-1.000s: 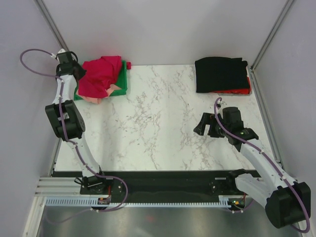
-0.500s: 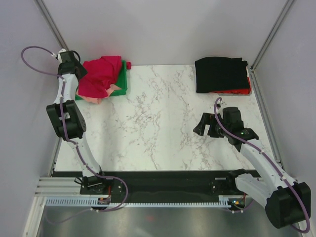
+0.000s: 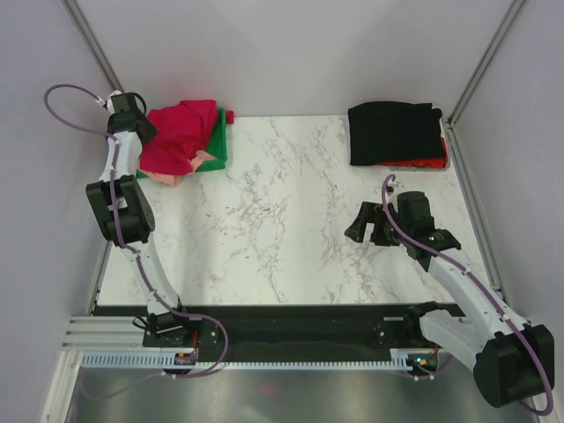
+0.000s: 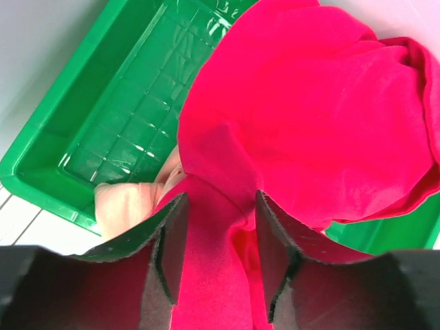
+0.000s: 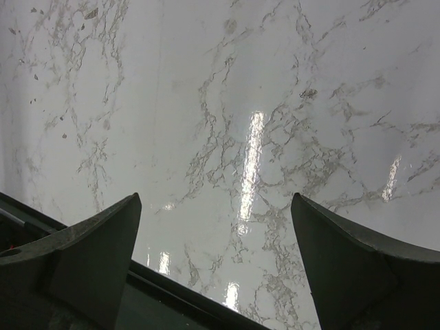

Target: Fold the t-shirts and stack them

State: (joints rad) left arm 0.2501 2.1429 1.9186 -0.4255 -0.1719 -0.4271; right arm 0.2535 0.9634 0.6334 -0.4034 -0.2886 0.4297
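Note:
A crumpled crimson-red t-shirt [image 3: 181, 132] lies over the green tray [image 3: 218, 145] at the back left, with a salmon-pink t-shirt [image 3: 167, 176] showing under its near edge. My left gripper [image 3: 141, 126] is at the shirt's left side. In the left wrist view the gripper [image 4: 220, 240] is closing round a bunched ridge of the crimson shirt [image 4: 309, 124], and the salmon-pink cloth [image 4: 127, 203] lies left of it. A folded black t-shirt [image 3: 392, 132] lies at the back right. My right gripper [image 3: 366, 225] is open and empty over bare marble [image 5: 227, 137].
A red edge of cloth [image 3: 427, 164] shows under the black shirt. The green tray's ribbed floor [image 4: 124, 103] is bare on its right side. Grey walls close the back and both sides. A dark rail [image 5: 172, 289] runs along the table's near edge.
My left arm's elbow and wrist have shifted slightly to the right at the crimson shirt. The right arm has not moved.

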